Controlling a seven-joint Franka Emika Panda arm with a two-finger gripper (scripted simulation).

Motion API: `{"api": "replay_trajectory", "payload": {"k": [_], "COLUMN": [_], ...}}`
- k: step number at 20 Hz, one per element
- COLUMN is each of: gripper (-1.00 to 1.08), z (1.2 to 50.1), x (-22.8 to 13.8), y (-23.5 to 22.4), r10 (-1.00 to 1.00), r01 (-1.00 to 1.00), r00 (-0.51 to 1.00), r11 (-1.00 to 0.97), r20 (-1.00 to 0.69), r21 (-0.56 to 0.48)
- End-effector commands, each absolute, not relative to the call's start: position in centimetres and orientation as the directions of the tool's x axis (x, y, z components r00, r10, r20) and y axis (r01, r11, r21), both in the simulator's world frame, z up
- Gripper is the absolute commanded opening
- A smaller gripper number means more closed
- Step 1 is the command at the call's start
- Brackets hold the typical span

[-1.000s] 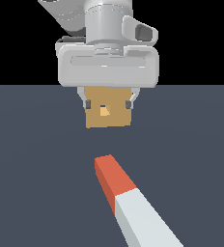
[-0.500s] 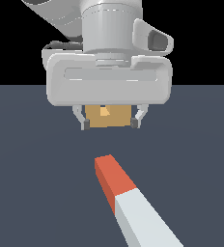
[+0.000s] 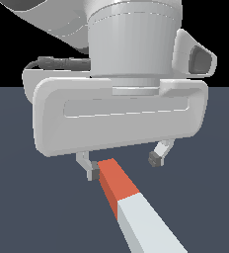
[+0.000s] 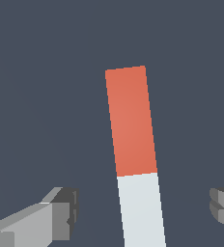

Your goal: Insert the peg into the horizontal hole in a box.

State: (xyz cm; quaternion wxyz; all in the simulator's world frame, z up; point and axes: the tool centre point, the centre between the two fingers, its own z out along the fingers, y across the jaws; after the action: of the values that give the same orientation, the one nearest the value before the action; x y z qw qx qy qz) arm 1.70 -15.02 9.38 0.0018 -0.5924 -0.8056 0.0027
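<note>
The peg lies flat on the dark floor, its red-orange end (image 3: 114, 183) pointing away and its white part (image 3: 146, 222) running toward the exterior view's lower right. My gripper (image 3: 125, 165) is open and empty, hovering above the peg near the red end, with one finger (image 3: 92, 171) on each side. In the wrist view the peg (image 4: 131, 120) runs between the two fingers (image 4: 61, 214), which stand well apart from it. The tan box and its hole are hidden behind my hand in the exterior view and out of the wrist view.
The dark grey-blue floor (image 3: 32, 207) spreads all around the peg. My large white hand body (image 3: 121, 116) fills the middle of the exterior view and blocks what lies behind it.
My gripper has moved from over the box toward the peg and nearer the camera, and now covers the box. The peg has not moved. The jaws stay open.
</note>
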Motion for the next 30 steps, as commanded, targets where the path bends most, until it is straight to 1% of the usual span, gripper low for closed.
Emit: {"api": "replay_trajectory", "payload": {"k": [1, 10, 20, 30], "gripper": [1.00, 1.00, 1.00, 1.00], "z": [8.7, 7.2, 6.7, 2.3], "x": [2.3, 3.9, 4.1, 4.1], "y": [-16.4, -19.4, -19.8, -19.8], "r10": [0.944, 0.919, 0.915, 0.914], "r01": [0.944, 0.919, 0.915, 0.914], "r00": [-0.330, -0.395, -0.403, -0.405], "r11": [0.330, 0.395, 0.403, 0.405], "r20": [0.000, 0.000, 0.000, 0.000], "r21": [-0.004, 0.000, 0.000, 0.000]}}
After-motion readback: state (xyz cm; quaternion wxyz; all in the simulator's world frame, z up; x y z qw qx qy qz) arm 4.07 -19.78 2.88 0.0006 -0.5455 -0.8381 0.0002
